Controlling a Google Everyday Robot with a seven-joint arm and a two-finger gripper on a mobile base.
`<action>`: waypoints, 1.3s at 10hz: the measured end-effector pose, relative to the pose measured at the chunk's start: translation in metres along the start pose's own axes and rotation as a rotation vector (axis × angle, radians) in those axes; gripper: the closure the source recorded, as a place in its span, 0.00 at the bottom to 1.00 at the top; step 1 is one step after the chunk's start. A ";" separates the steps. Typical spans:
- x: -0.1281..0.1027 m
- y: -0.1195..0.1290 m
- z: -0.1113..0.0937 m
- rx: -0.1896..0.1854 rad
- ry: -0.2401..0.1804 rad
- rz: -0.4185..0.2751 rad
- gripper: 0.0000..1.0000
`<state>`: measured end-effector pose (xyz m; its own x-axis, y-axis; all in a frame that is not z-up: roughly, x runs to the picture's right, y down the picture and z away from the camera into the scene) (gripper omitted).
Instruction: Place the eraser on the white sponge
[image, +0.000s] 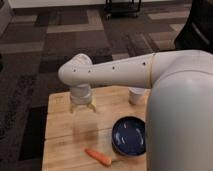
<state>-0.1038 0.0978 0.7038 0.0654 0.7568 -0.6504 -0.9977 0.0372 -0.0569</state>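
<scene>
One gripper (83, 107), seemingly spread, over table (60, 127)

We're looking at what seems like an office or lab space. Grey and brown carpet tiles (60, 35) are covering the floor, a black cart (122, 7) is sitting at the back, and the gripper (84, 108) is hanging, jaws spread, well above a wooden table (60, 125).

End effector (83, 108) above table (60, 132) rear-left; bowl (129, 136) right; carrot (98, 157) front; cup (136, 96) behind bowl.
</scene>
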 end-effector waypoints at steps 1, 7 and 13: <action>0.000 0.000 0.000 0.000 0.000 0.000 0.35; 0.000 0.000 0.000 0.000 0.000 0.000 0.35; 0.000 0.000 0.000 0.000 0.000 0.000 0.35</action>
<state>-0.1036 0.0977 0.7038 0.0652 0.7568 -0.6504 -0.9977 0.0372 -0.0567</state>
